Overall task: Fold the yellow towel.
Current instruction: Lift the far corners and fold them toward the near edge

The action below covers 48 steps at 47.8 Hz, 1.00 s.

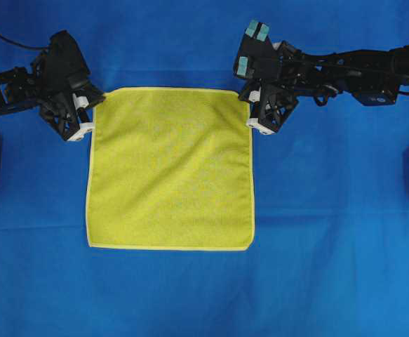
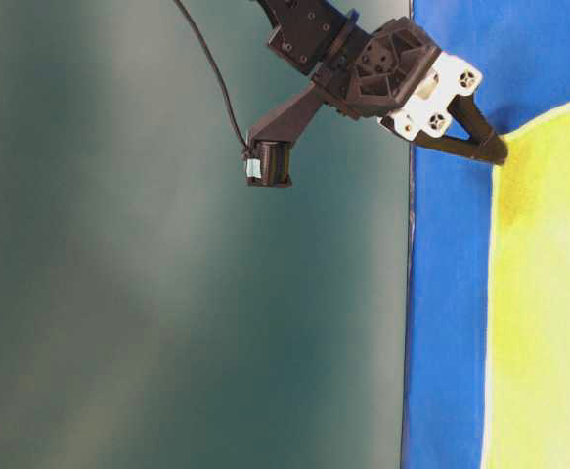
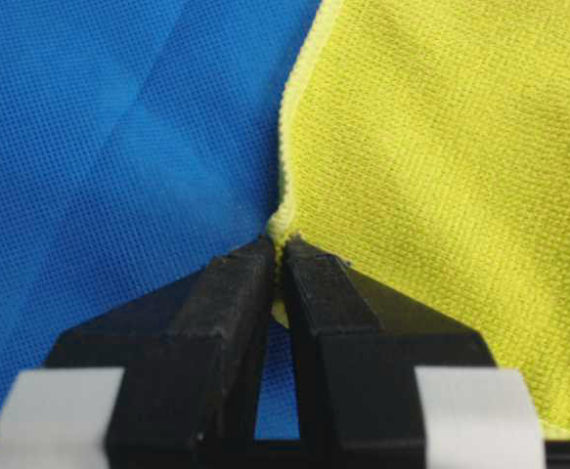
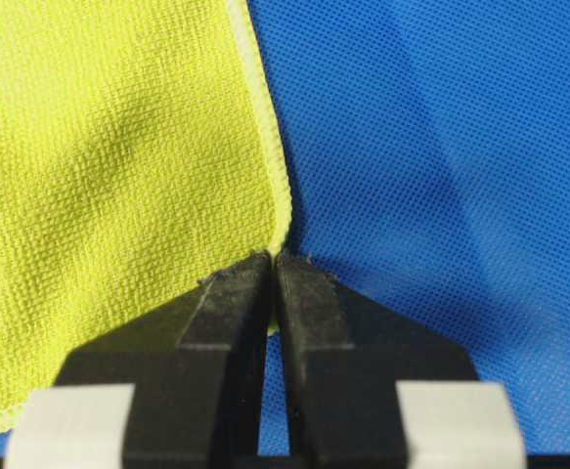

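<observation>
- The square, bright yellow-green microfibre towel lies flat at the centre of the blue cloth-covered desk.
- The left gripper has its fingers pinched on the hem at the towel's 10 o'clock corner.
- The right gripper likewise clamps the 2 o'clock corner.
- The towel looks light, soft and limp; the corners suit gripping, though it will likely sag between them.

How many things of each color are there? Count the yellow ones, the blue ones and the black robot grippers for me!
Yellow: 1, the yellow towel
Blue: 1, the blue table cover
Black: 2, the left gripper and the right gripper, each shut on a top corner of the towel
Total: 4
</observation>
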Available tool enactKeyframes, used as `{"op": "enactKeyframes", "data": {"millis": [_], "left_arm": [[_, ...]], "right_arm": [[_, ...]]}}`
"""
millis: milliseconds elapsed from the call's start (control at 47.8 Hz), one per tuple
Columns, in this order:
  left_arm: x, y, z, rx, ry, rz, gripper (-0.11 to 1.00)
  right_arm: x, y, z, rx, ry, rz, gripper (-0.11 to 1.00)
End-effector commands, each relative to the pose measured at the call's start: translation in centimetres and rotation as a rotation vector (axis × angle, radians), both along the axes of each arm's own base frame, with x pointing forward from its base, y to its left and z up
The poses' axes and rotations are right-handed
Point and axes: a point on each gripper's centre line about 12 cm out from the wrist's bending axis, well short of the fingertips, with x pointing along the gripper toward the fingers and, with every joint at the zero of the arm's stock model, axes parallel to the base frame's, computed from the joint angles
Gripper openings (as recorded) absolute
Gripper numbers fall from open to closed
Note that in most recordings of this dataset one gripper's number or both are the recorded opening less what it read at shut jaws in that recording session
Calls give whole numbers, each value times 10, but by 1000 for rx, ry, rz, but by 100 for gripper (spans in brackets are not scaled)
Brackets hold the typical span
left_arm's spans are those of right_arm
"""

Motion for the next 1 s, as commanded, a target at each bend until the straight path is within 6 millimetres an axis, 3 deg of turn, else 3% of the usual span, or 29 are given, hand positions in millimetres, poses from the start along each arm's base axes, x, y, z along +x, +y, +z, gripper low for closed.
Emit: {"op": "enactKeyframes", "data": {"millis": [0,251,607,795,983], "left_arm": [[7,2,16,18,-37,-6,5],[9,0,47,38,-82,-15,5],[6,-19,44,12,-52,-71,5],[11,-49,42,-18,-14,-178,5],[11,-91,46,-72,35,-307,5]], "right_arm": [[5,-3,20,-18,-55,-5,3],[0,-1,55,-41,-108,-5,3],[2,8,58,-34,-117,9,3],[4,37,60,4,-105,51,3],[6,83,62,65,-94,114,3]]}}
